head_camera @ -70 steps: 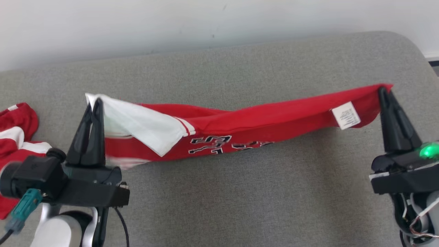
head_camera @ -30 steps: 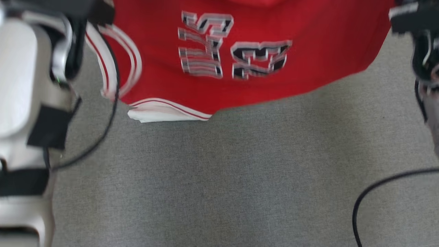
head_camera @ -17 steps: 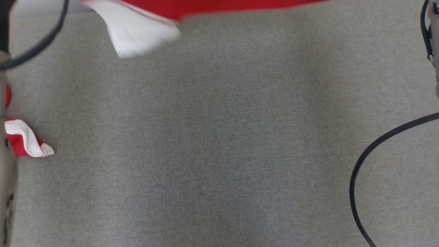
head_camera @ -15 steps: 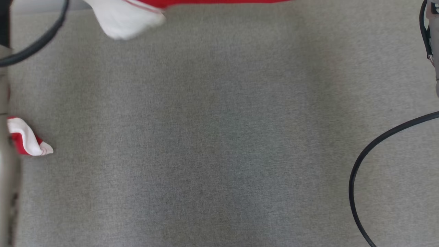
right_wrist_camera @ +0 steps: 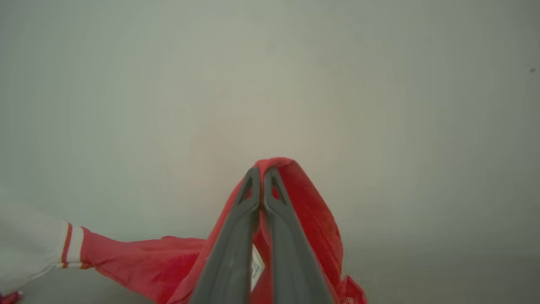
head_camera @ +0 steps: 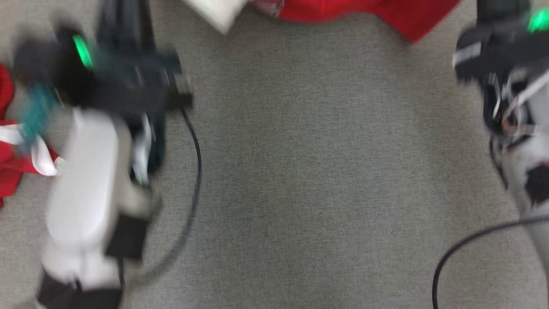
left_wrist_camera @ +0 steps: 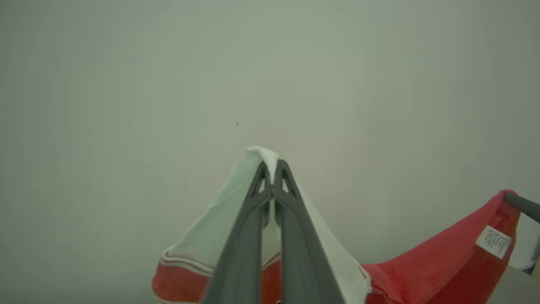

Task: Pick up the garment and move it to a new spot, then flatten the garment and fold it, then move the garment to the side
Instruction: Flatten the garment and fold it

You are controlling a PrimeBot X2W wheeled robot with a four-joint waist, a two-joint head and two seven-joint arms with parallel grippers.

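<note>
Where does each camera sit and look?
Head view: on the head, looking down at the grey cushion; left forearm and right forearm show.
Left wrist view: on that wrist, facing the wall along the left claw, shut on the garment's white end.
Right wrist view: on that wrist, facing the wall along the right claw, shut on the red end.
Shared: both wrist views show the label.

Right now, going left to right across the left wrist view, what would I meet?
The left gripper pinching the garment, whose red part sags rightward, then its label, then the right gripper.
</note>
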